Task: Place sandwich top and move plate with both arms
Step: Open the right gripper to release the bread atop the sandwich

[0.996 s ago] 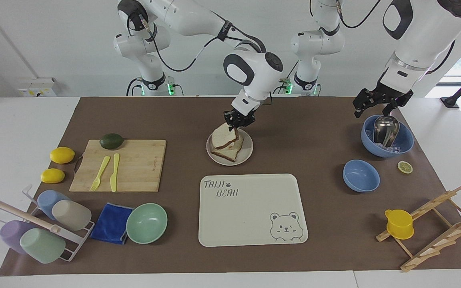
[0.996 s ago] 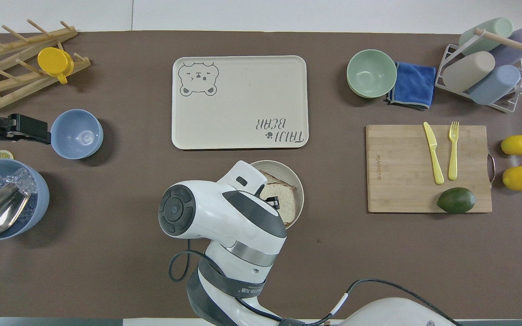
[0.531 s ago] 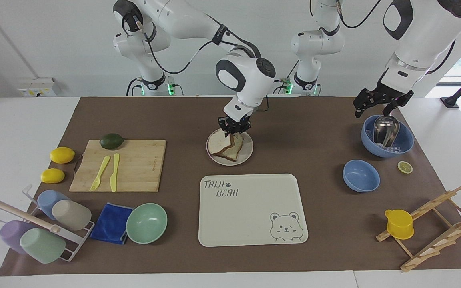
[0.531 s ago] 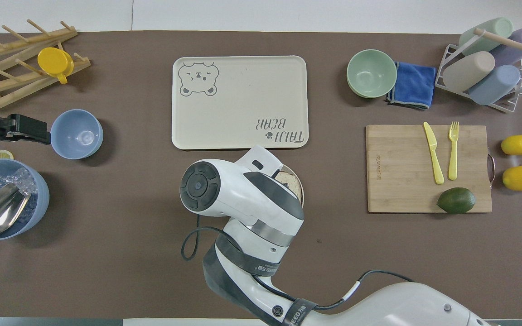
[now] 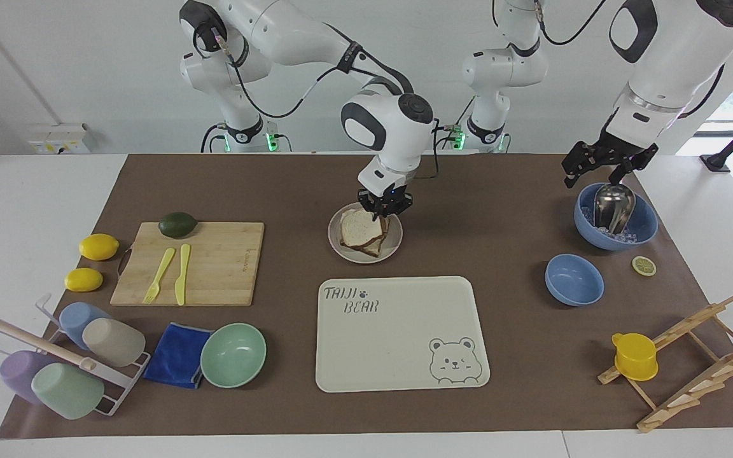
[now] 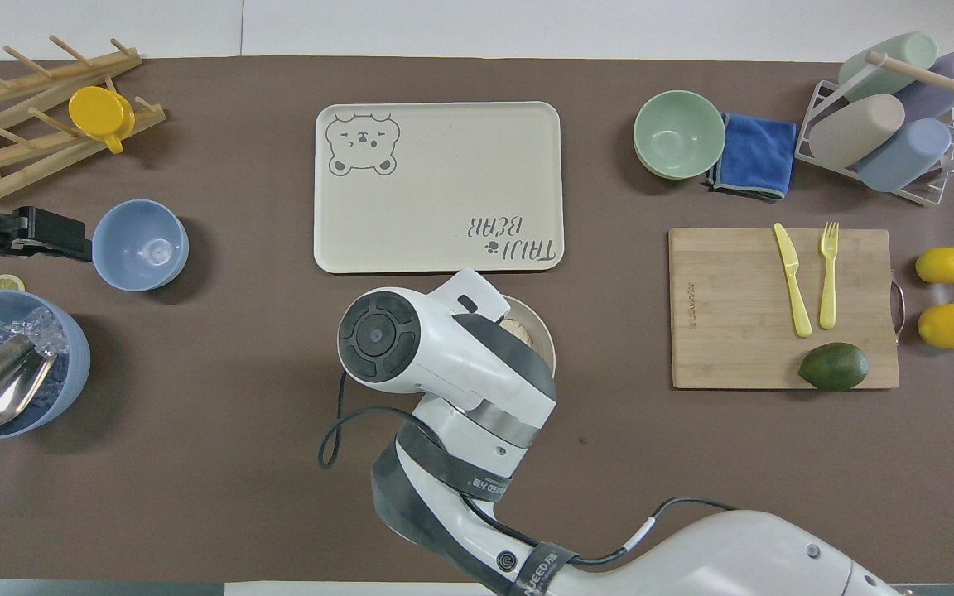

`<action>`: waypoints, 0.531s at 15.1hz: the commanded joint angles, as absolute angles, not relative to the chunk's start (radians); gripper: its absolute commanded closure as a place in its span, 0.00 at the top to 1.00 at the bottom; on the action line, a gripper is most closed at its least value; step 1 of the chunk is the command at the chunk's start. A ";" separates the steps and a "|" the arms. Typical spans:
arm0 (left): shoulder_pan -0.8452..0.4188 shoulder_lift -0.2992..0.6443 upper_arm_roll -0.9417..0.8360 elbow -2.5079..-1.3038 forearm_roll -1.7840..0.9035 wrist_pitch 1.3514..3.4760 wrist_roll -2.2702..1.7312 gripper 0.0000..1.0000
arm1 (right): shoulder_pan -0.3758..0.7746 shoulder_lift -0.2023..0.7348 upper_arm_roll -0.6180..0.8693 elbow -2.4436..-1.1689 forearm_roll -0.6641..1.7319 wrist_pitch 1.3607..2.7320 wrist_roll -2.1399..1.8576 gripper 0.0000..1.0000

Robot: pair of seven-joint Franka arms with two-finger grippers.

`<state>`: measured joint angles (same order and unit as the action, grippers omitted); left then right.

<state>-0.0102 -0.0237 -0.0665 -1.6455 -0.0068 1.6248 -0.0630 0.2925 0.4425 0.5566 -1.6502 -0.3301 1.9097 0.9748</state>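
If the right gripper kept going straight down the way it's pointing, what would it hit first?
Most likely the top bread slice on the plate: the right gripper points down at its edge nearer the robots. Contact isn't clear.

A matt brown paper-like sheet (image 5: 468, 210) covers the white bench (image 5: 35, 191). The pale bamboo cutting board (image 5: 214, 261) shows fine grain — the polished steel scoop (image 5: 613, 207) gleams. Soft blue cloth (image 5: 177, 355); smooth matt cream rectangular tray (image 5: 398, 343); glossy white arm shells (image 5: 404, 121).
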 commanded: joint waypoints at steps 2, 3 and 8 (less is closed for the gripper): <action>-0.005 -0.038 -0.072 -1.670 -0.015 1.654 -0.074 1.00 | 0.233 0.425 0.577 -1.651 -0.288 1.944 0.982 0.90; -0.006 -0.038 -0.072 -1.671 -0.015 1.655 -0.074 1.00 | 0.210 0.410 0.580 -1.648 -0.263 1.944 0.979 1.00; -0.018 -0.061 -0.074 -1.721 -0.015 1.695 -0.077 1.00 | 0.118 0.315 0.577 -1.614 -0.152 1.889 0.861 1.00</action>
<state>-0.0111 -0.0245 -0.0725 -1.6541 -0.0068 1.6404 -0.0631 0.1628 0.3604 0.5608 -1.6062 -0.1798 1.9252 0.9017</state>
